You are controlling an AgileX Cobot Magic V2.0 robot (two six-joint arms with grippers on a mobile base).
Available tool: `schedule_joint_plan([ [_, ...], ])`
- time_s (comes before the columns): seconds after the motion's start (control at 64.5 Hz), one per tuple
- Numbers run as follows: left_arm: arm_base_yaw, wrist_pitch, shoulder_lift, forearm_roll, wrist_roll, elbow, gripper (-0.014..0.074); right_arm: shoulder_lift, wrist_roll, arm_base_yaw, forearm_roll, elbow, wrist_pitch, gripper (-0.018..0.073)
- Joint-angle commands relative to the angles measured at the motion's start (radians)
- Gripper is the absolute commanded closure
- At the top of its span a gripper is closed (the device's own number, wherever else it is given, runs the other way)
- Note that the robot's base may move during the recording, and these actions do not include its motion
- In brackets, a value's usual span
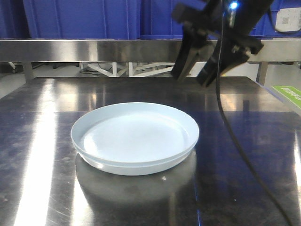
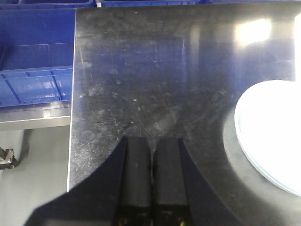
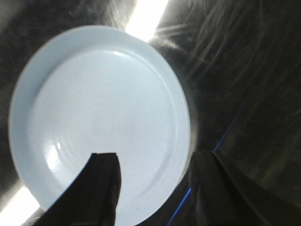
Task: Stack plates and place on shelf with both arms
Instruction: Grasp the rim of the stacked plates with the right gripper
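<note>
As I view it, the plates [image 1: 135,139] sit nested on the counter [image 1: 37,188], my left pincer [image 2: 151,141] pressed together beside them. My right pincer [image 1: 190,80] hangs spread above their far side; the shelf [image 1: 94,50] rail runs behind.

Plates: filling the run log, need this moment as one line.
plates stacked on tabletop | left tool shut, over bare tabletop | right tool open, above plates

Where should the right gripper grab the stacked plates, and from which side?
Pinch the rim of the plates on the side under the right gripper, coming down from above, one finger inside, one outside. They lie flat and shallow, so probably only the upturned rim offers a hold.
</note>
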Motion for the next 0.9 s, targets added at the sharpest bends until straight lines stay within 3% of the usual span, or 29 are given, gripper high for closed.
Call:
schedule_joint_plan([
  [0.0, 0.002, -0.069, -0.003, -0.016, -0.008, -0.029, 0.0506, -0.095, -0.009, -0.009, 0.028, -0.016, -0.018, 0.0106],
  [0.372, 0.002, -0.065, -0.003, -0.016, -0.008, -0.029, 0.0507, -0.115, 0.018, -0.029, 0.028, 0.158, -0.138, 0.0145],
  [0.884, 0.002, -0.063, -0.003, -0.016, -0.008, -0.029, 0.0507, 0.074, 0.004, -0.029, 0.125, 0.163, -0.169, 0.0145],
])
